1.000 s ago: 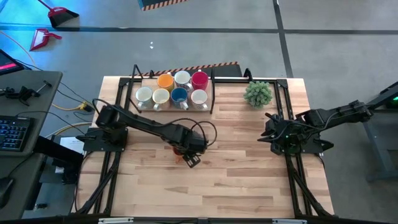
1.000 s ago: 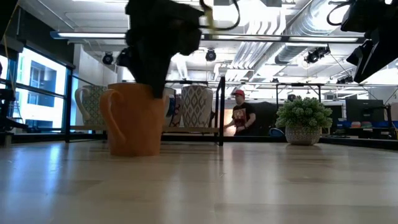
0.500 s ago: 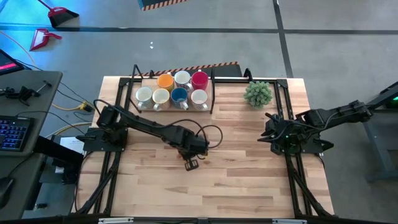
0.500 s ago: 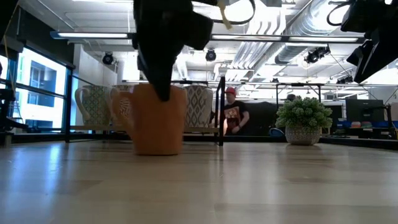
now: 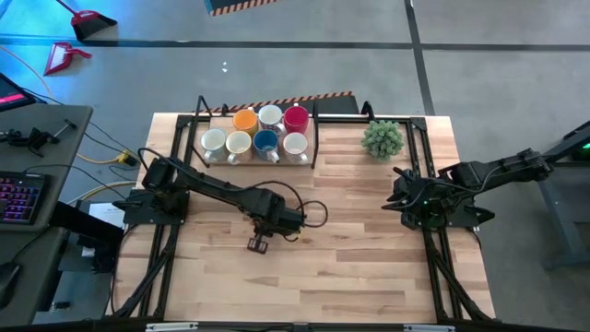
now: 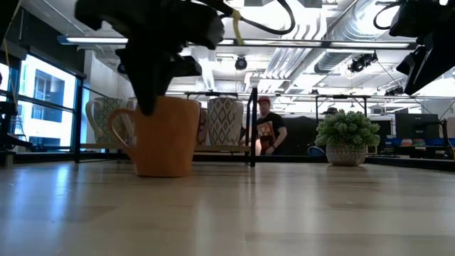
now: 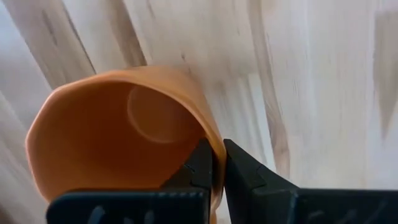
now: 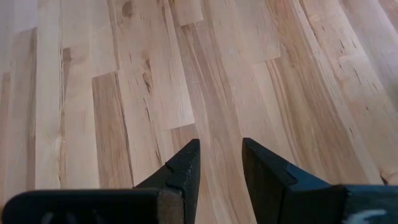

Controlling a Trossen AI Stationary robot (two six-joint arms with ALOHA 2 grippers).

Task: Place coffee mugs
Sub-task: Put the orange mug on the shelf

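Orange mug [image 6: 165,136] upright on the table [image 5: 369,258], left of frame centre, its rim pinched between the closed fingers of the left gripper [image 7: 216,163]. 7 mugs [image 5: 255,132] grouped upper centre. Right gripper [image 8: 219,163] parted, holding nothing, at right.

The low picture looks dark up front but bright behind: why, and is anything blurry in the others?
Low view: ceiling lights and a window sit behind, so the left gripper shows as a black silhouette over the orange mug. Left wrist view: the mug's rim is soft, being so near the lens. Right wrist view: the wooden table is sharp and evenly lit.
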